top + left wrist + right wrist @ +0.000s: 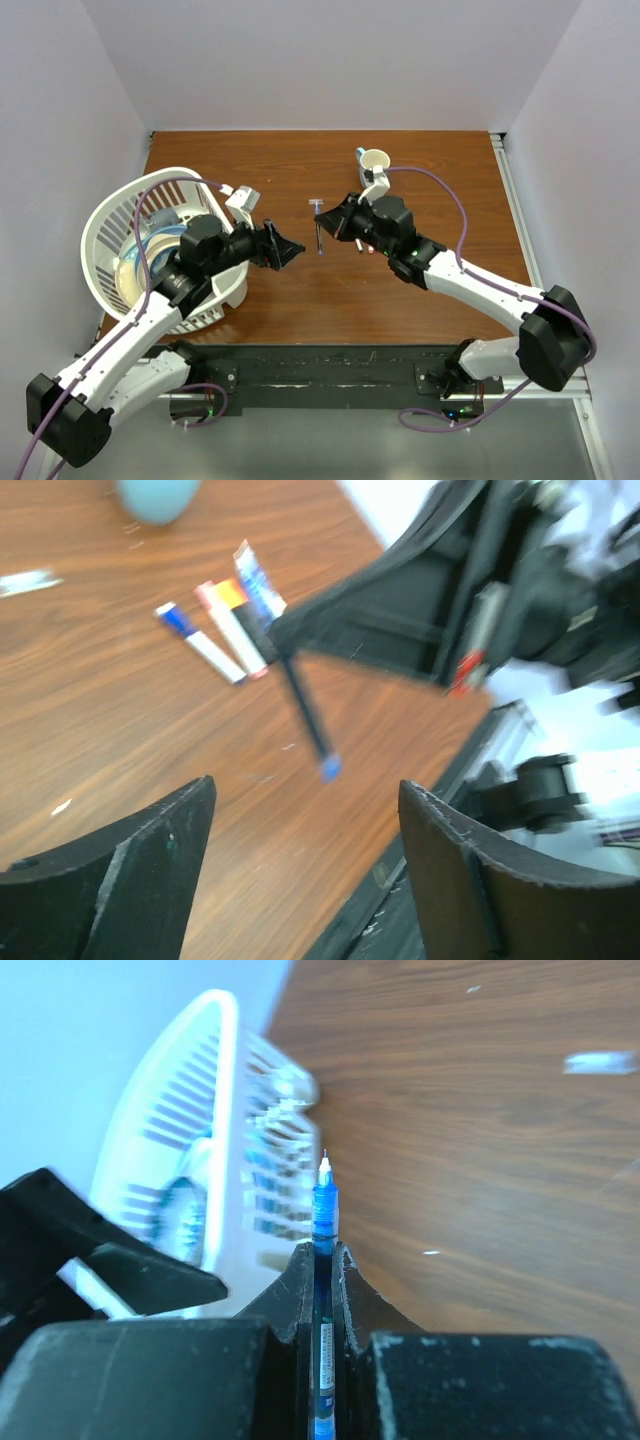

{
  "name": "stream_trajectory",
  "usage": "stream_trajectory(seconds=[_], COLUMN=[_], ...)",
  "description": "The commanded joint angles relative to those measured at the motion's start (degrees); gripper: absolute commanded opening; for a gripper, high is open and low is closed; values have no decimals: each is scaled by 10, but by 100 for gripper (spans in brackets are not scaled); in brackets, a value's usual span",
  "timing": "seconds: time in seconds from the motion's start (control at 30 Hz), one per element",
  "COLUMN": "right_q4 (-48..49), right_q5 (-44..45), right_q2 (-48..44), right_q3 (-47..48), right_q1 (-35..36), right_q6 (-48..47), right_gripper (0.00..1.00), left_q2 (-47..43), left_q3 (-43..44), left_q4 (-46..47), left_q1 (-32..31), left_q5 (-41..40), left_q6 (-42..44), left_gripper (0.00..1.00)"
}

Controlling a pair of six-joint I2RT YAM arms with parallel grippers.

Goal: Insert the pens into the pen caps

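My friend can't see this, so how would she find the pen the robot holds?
Start at the brown wooden table with the white basket on its left. Near the middle, the right gripper is shut on a thin blue pen with a white tip. It is the only pen off the table; the other pens lie flat.

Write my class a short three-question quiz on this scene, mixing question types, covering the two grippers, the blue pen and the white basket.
1. True or false: the right gripper is shut on the slim blue pen.
2. Which gripper stands open with nothing between its fingers? A) the left gripper B) the right gripper
3. Fill in: in the top view, the white slatted plastic basket sits on the ______ side of the wooden table.

Key: 1 true; 2 A; 3 left.
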Motion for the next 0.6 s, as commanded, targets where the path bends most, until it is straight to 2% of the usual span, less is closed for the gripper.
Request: stream_trajectory(seconds=[0.0,0.2,0.5,0.57], right_q4=[163,204,208,210], right_q5=[-45,-51,-49,-48], right_q2=[-16,-40,-45,-43], right_q3=[-60,-76,-51,-49], right_q1=[7,13,44,52], right_q6=[100,125,120,116], right_gripper=[0,0,0,0], left_q2=[26,68,75,74], left_q3=[-18,-12,-13,-13], left_q4=[133,148,178,190], left_q1=[0,0,0,0], left_q5=[58,88,108,113], left_q6=[-73,-86,-107,-112], left_gripper=[73,63,55,47])
